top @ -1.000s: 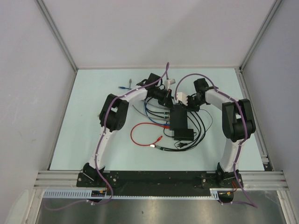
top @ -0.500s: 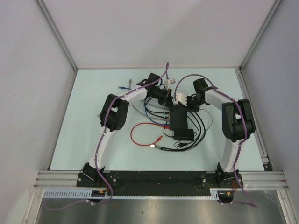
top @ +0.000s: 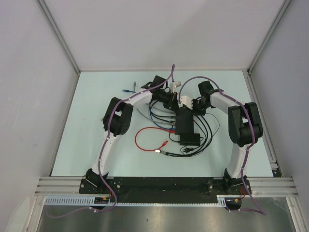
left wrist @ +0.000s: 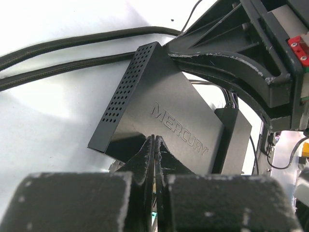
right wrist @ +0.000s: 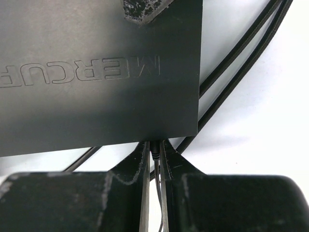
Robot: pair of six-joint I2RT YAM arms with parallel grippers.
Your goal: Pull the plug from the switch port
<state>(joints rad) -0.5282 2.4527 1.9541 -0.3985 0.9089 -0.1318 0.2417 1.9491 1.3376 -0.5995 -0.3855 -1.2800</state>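
Switch (top: pixel 184 124): flat black box, "MERCURY" on lid, lying mid-table (top: pixel 96 106), long side running near to far.
Left claw (left wrist: pixel 154 145): fingers pressed together, tips on switch lid by its far end.
Right claw (right wrist: pixel 154 146): at right edge of switch, pinching thin black plug (right wrist: pixel 155 153). Plug meets switch edge.
Black cables (right wrist: pixel 231 63): pair running off beside switch.
Smaller black box (top: pixel 192 140): just beside switch's near end.

switch (right wrist: pixel 96 72) cut off left, plug (right wrist: pixel 155 154) mostly hidden between right gripper (right wrist: pixel 154 148)
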